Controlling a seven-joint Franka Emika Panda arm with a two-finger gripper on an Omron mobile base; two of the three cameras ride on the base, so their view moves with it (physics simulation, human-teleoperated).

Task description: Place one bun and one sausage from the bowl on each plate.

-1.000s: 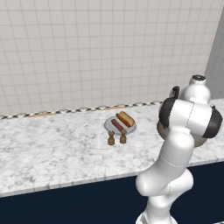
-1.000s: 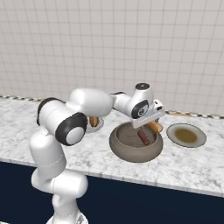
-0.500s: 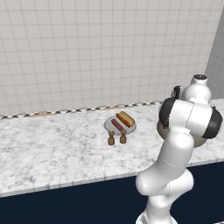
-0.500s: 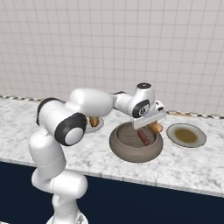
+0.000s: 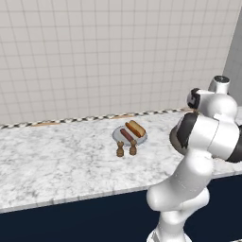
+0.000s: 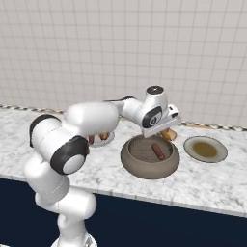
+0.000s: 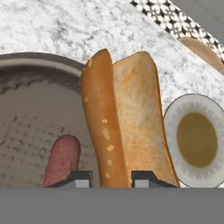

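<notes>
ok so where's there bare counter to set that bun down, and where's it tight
The tan plate right of the bowl is bare, with open marble in front of both. A wide bare stretch lies left of the grey plate in the left base view. Crowded: the grey plate already holds a bun and sausage, with two shakers just before it.

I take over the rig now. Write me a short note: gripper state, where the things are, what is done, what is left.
Gripper: shut on the bun, at the far rim of the bowl.
Bowl: one sausage lies inside.
Grey plate: bun and sausage already on it, two shakers in front. Done: bun grasped.
Tan plate: right of the bowl, bare.
Left: bring the held bun, then the bowl's sausage, to the tan plate.
</notes>
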